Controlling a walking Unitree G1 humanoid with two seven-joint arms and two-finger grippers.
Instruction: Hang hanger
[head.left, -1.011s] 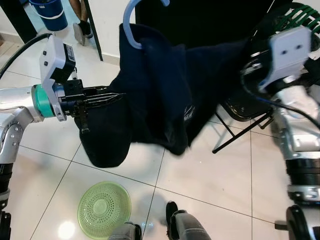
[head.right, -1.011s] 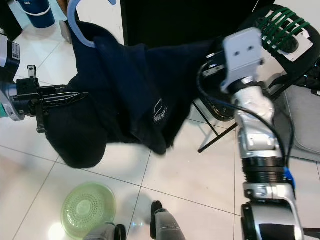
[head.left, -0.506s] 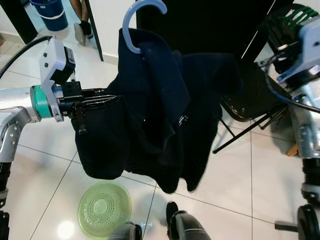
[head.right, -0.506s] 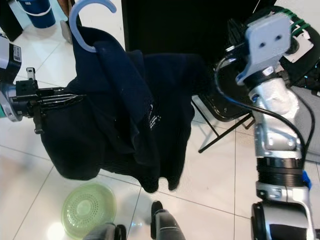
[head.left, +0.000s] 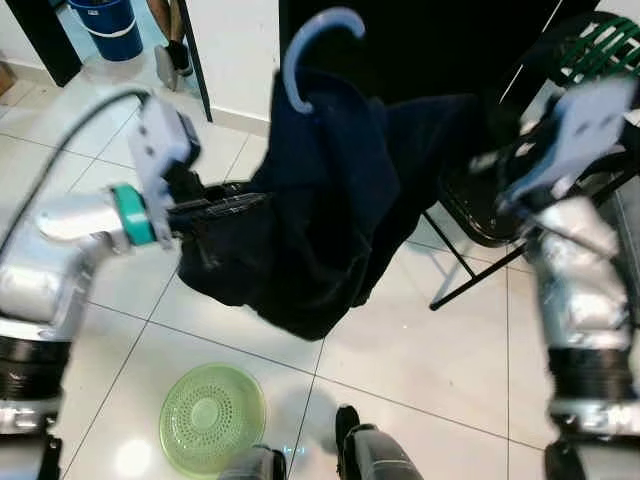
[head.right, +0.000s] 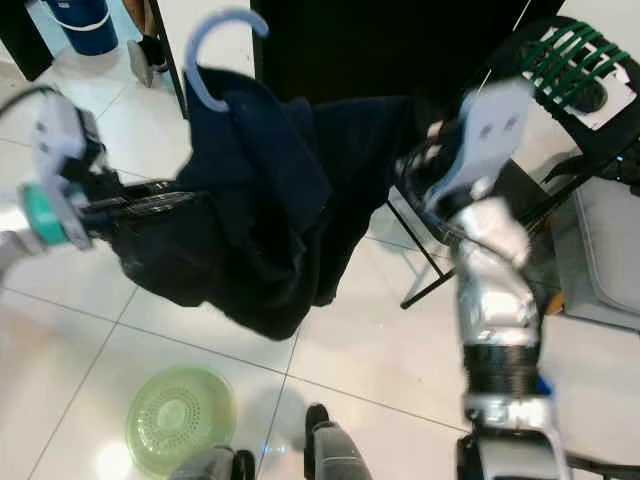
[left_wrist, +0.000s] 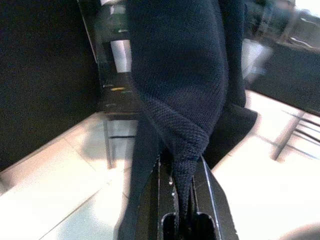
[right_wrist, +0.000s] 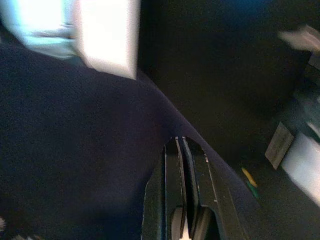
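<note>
A light-blue hanger hook (head.left: 315, 50) sticks up out of a dark navy garment (head.left: 330, 200) held in the air before me. My left gripper (head.left: 243, 203) is shut on a fold of the cloth at its left side; the left wrist view shows the knit fabric (left_wrist: 185, 110) pinched between the black fingers (left_wrist: 207, 192). My right gripper (right_wrist: 180, 142) is at the garment's raised right end, fingers (right_wrist: 172, 170) pressed together at the edge of the cloth (right_wrist: 75, 130). In the eye views that gripper is hidden behind the fabric, near the blurred right wrist (head.left: 580, 125).
A green perforated basket (head.left: 212, 418) lies on the white tile floor near my feet (head.left: 360, 455). A black folding chair (head.left: 480, 225) stands right of the garment, a green-slatted seat (head.left: 600, 45) behind it. A blue bucket (head.left: 108, 15) and a person's foot (head.left: 170, 65) are far left.
The camera has shifted and both arms are blurred. The right arm has swung back in toward the garment. The garment's hanging bottom sits higher and more bunched than half a second ago.
</note>
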